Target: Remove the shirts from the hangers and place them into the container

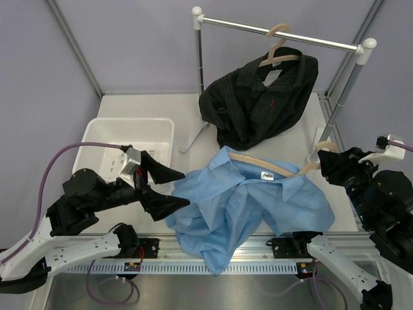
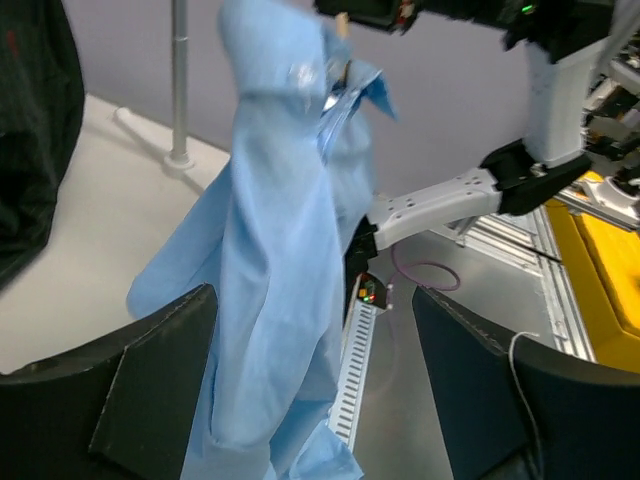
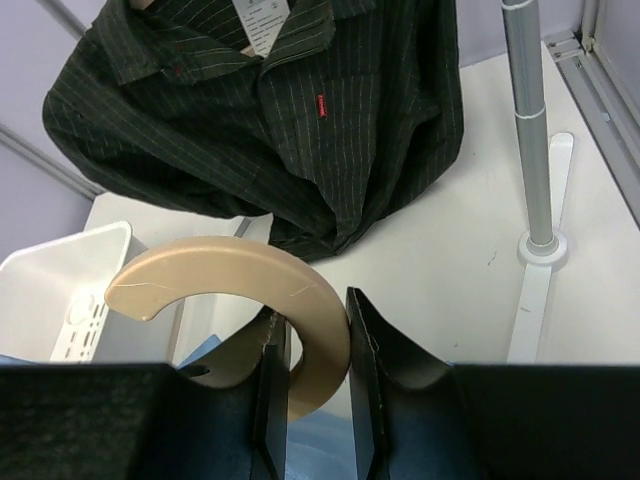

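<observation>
My left end effector (image 1: pixel 186 188) has its jaws spread wide and grips nothing. The light blue shirt (image 1: pixel 258 200) hangs just ahead of its fingertips, trailing onto the bench (image 1: pixel 148 106). My right end effector (image 3: pixel 312 330) is clamped on the hook of that shirt's hanger (image 3: pixel 230 270). Beyond it, the black shirt (image 3: pixel 300 120) hangs on a second hanger (image 1: pixel 279 55). The container (image 1: pixel 106 139) sits near the left end effector, on its far side.
</observation>
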Robot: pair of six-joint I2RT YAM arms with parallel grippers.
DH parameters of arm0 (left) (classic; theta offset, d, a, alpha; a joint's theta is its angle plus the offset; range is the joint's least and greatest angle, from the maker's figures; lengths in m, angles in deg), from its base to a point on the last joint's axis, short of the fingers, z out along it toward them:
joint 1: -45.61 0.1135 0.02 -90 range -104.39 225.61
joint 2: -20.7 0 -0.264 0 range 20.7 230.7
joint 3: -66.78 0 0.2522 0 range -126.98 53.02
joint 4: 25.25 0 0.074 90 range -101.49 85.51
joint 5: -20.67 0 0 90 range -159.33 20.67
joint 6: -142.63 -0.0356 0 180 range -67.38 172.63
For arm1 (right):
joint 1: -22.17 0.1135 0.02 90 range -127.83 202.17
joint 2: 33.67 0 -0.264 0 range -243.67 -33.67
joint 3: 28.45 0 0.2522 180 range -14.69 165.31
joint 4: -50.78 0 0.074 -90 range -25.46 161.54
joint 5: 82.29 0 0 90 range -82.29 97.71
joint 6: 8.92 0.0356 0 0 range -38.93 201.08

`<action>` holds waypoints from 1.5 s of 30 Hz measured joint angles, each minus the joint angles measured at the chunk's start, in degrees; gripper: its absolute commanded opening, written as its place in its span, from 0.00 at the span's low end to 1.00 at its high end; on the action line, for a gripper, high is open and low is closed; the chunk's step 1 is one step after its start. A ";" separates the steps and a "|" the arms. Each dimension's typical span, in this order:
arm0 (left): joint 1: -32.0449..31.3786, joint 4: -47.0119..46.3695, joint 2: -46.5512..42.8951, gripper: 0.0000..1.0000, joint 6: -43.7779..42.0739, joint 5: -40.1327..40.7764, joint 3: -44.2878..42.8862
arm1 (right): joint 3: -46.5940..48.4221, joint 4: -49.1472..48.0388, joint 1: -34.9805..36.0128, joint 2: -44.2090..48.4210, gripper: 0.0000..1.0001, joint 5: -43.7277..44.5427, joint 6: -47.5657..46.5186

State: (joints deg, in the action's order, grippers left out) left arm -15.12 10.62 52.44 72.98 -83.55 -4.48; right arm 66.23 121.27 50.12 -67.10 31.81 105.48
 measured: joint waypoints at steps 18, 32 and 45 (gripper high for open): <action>0.02 -2.51 12.09 0.96 -5.38 -10.25 -5.64 | 0.63 -1.60 -0.15 0.48 0.00 -10.56 -5.20; 0.02 -1.84 12.31 0.00 -3.65 -10.56 -3.93 | 3.37 -1.55 -0.15 0.81 0.00 -11.26 -6.05; -0.04 -20.94 1.86 0.00 9.18 -2.10 11.17 | -6.45 -5.09 0.02 6.45 0.00 -9.31 8.37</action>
State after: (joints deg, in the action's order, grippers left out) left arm -15.17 -10.32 54.30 82.16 -85.65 6.69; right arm 59.79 116.18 50.14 -60.66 22.50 113.85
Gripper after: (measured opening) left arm 0.008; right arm 0.310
